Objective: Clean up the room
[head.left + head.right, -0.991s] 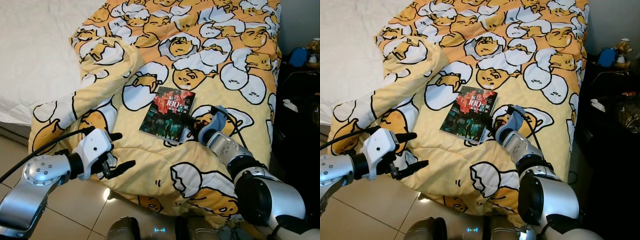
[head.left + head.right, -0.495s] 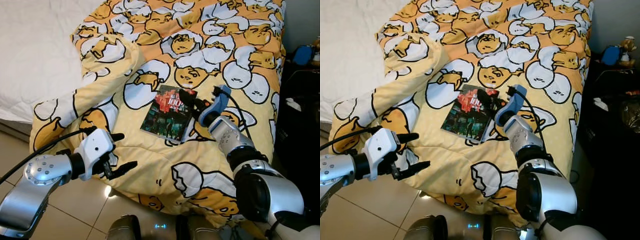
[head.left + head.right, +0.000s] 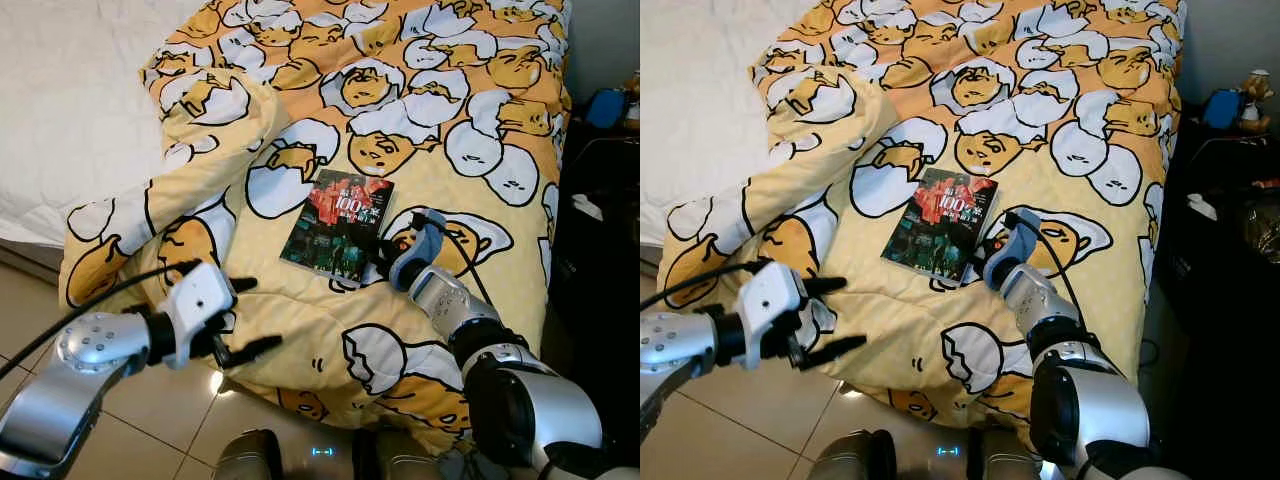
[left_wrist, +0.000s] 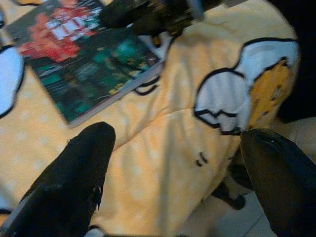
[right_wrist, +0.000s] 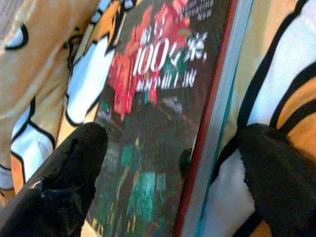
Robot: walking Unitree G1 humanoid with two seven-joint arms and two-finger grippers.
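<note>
The left hand (image 3: 236, 318) hovers at the near left corner of the bed (image 3: 70, 120), over the blanket, its two black fingers spread apart and holding nothing. Further right lies the book (image 3: 337, 225), flat on the yellow blanket (image 3: 450, 90) toward the bed's near edge and roughly midway across it, slightly askew. It is a slim paperback with a dark glossy cover: red shapes and white lettering with "100" at the far end, green-tinted pictures toward the near end, and a pale stripe along its right-hand side. It should be light and fairly stiff, though thin enough to bend if pinched at one corner, and the shiny cover may be slippery. Because the blanket is soft and gives under pressure, the best hold is probably along the long right edge, one finger pressed into the blanket beneath it and the other on the cover. The right hand (image 3: 378, 262) is at the book's near right corner, fingers open, one over the cover and one on the blanket beside the edge, not yet closed.
</note>
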